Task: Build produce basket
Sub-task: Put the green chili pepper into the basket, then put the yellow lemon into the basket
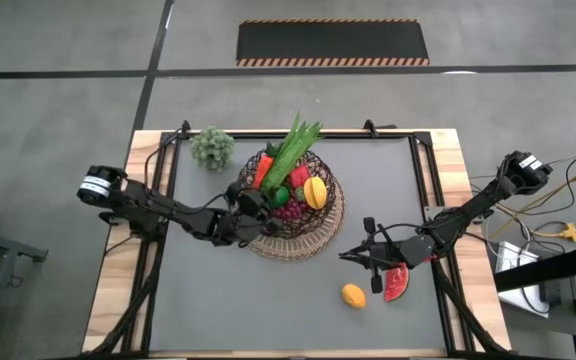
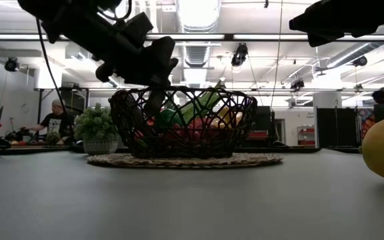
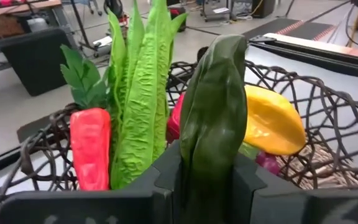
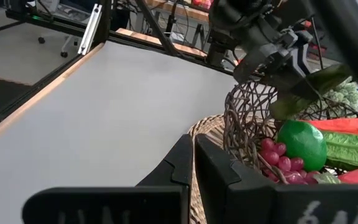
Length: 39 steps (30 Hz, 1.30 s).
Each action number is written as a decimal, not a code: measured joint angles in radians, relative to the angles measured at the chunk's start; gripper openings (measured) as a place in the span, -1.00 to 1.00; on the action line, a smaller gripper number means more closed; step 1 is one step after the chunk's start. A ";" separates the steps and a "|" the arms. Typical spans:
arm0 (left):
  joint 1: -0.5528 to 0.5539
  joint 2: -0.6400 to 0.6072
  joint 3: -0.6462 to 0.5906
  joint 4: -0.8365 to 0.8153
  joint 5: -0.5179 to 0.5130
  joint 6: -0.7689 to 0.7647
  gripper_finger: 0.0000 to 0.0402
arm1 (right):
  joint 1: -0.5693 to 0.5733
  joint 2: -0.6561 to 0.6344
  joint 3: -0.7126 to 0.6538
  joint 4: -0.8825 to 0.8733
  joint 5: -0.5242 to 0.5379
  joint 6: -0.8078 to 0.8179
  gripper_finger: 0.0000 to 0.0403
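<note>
Grey mat on a wood-edged table (image 1: 113, 300), workshop behind. At centre-left of the high view the left gripper (image 1: 253, 205) is seen clamped on a dark green cucumber-like piece (image 3: 213, 118) at the basket (image 1: 323, 235) rim. Piece judged long, thick, smooth; best pinched across its width. Lower right: right gripper (image 1: 360, 257), fingers together, empty, beside mango (image 1: 354, 295) and watermelon slice (image 1: 396, 283).

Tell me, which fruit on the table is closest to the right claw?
The watermelon slice, just beside the right gripper; the orange-yellow fruit lies slightly farther.
</note>
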 joint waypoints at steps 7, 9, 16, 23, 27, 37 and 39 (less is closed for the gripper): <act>0.000 -0.002 -0.014 0.020 0.007 -0.025 -0.45 | 0.000 0.000 0.000 0.000 -0.001 0.001 -0.96; -0.001 -0.003 -0.015 0.019 0.007 -0.026 -0.35 | 0.000 0.000 0.000 0.000 -0.001 0.001 -0.96; -0.007 -0.013 -0.015 0.016 0.018 -0.025 -0.15 | 0.000 0.000 0.000 0.000 -0.001 0.002 -0.96; -0.037 -0.140 -0.016 -0.058 0.020 0.112 -0.15 | 0.000 0.000 0.000 -0.005 -0.001 0.009 -0.96; -0.057 -0.271 -0.016 -0.095 0.021 0.211 -0.15 | 0.000 0.000 0.000 -0.011 -0.001 0.017 -0.96; -0.153 -0.357 -0.100 0.088 0.693 0.294 -0.15 | 0.000 0.016 0.002 -0.006 -0.007 0.095 -0.96; -0.186 -0.316 -0.139 0.165 0.695 0.297 -0.15 | 0.000 0.036 0.001 -0.007 -0.007 0.131 -0.96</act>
